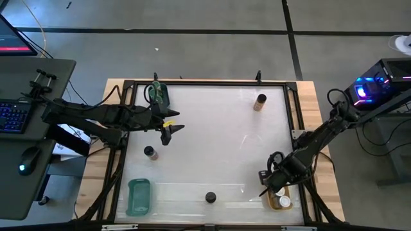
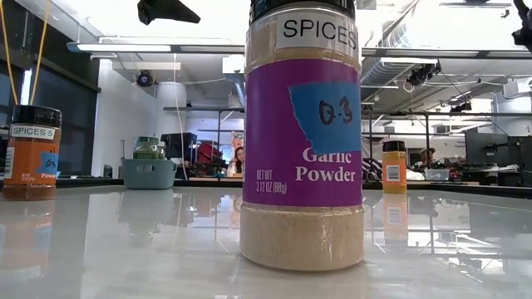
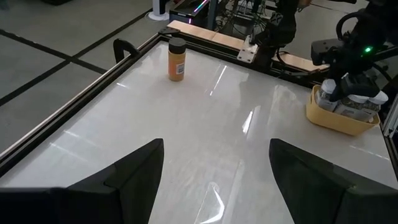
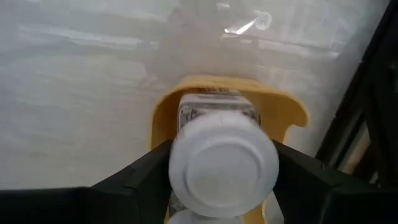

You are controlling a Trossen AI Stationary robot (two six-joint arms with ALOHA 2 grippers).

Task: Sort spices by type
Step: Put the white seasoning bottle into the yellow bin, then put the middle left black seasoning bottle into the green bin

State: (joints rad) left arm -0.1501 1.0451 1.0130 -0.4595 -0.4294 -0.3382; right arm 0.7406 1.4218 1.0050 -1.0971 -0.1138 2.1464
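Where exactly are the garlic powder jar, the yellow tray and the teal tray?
garlic powder jar [image 2: 302,137]: low view, on its purple label.
yellow tray [image 3: 336,119]: left wrist view, on its near outer wall.
teal tray [image 1: 138,200]: high view, on its bare floor.

garlic powder jar [image 2: 302,133] lid cropped, distant labels unreadable

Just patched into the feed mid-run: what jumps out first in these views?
The garlic powder jar fills the low view, standing upright right in front of that camera. At the table's near right corner, the right pincer straddles a white-lidded jar standing in the yellow tray. The left pincer hangs open over the table's left side, beside a teal tray holding green-lidded jars.
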